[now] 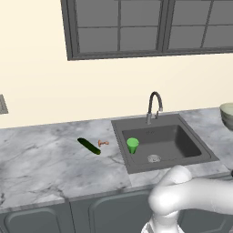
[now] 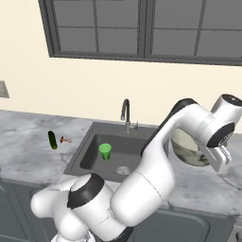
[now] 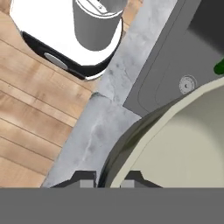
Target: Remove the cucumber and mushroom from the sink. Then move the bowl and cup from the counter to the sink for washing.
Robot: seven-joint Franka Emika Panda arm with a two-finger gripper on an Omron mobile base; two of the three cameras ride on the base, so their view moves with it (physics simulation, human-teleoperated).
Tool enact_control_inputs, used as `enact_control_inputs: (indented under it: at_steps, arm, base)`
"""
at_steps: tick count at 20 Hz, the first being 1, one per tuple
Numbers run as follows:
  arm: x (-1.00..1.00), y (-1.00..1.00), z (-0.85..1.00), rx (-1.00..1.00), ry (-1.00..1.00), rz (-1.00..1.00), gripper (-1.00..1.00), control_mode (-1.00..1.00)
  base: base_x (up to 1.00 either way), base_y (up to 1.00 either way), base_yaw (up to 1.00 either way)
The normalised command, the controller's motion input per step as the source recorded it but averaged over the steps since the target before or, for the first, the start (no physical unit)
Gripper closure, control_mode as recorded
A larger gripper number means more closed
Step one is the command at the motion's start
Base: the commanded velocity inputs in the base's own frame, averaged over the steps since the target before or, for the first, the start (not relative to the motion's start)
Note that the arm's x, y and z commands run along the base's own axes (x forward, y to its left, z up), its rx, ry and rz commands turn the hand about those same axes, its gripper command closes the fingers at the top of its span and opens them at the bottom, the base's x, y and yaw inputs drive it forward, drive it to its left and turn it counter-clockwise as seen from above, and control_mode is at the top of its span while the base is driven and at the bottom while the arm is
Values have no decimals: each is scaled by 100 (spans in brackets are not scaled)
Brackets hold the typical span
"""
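Marbled grey counter [image 1: 41, 159] carried one cucumber [image 1: 89, 146] and one mushroom [image 1: 103, 143], the two lying near each other, left of the sink [image 1: 191, 139] and clear of its rim. One green cup [image 1: 132, 145] stood upright inside the sink basin, near its left wall; one drain and one faucet [image 1: 154, 105] were counted there too.

One bowl [image 2: 191, 151] was up off the counter at the sink's right side. In the hand view its rim [image 3: 144, 144] ran between the two fingertips [image 3: 87, 178], one on the outside and one on the inside of the wall, so the gripper [image 3: 109, 179] was clamped on the bowl's rim.

Hard to make out: in the left base view the bowl was cut off by the right edge, with just a sliver showing. In the right base view the arm's forearm and wrist covered the bowl's left and right parts, and the gripper itself was visible at the bowl's right side. In the hand view the cup appeared as a green speck at the right edge. Mushroom detail was too small to resolve.
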Motion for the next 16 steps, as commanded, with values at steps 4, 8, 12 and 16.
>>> enact_control_inputs:
  at_steps: [4,8,12,16]
  arm:
    - [8,34,0,-2,1,6,100,-100]
    - [14,36,-1,0,2,8,100,-100]
    - [5,33,-9,0,3,8,100,-100]
    - [10,28,-11,0,3,11,100,-100]
  base:
    - [0,0,0]
    - [0,0,0]
    - [0,0,0]
    - [0,0,0]
